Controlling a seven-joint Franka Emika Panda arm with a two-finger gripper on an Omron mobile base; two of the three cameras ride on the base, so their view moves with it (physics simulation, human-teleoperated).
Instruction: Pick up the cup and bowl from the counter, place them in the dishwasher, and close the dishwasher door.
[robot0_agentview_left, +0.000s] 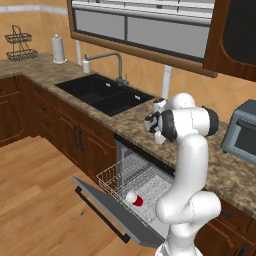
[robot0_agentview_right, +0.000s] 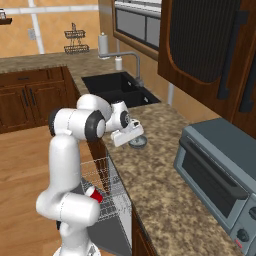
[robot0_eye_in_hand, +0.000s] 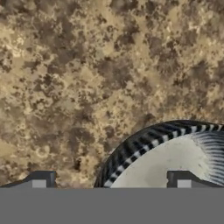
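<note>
Two small dark fingertips of the gripper (robot0_eye_in_hand: 111, 179) rise at the bottom of the hand view, spread wide apart and holding nothing, one over bare stone and the other over the bowl (robot0_eye_in_hand: 175, 153). Round and shallow, the bowl has a pale, smooth inside and a dark rim striped with bright glints like polished metal. It sits on the counter (robot0_eye_in_hand: 65, 65), a brown granite surface mottled with tan and dark specks. From the right base view, the bowl (robot0_agentview_right: 138, 142) rests near the counter's front edge, just beyond the white hand, with a boxy grey toaster oven (robot0_agentview_right: 220, 175) farther along the counter. Below, the dishwasher door (robot0_agentview_left: 107, 212) lies dropped open, a flat dark grey panel. A white wire rack (robot0_agentview_left: 127, 182) is pulled out over it, and the red cup (robot0_agentview_left: 134, 199) lies on its side inside the rack, its white rim showing.
</note>
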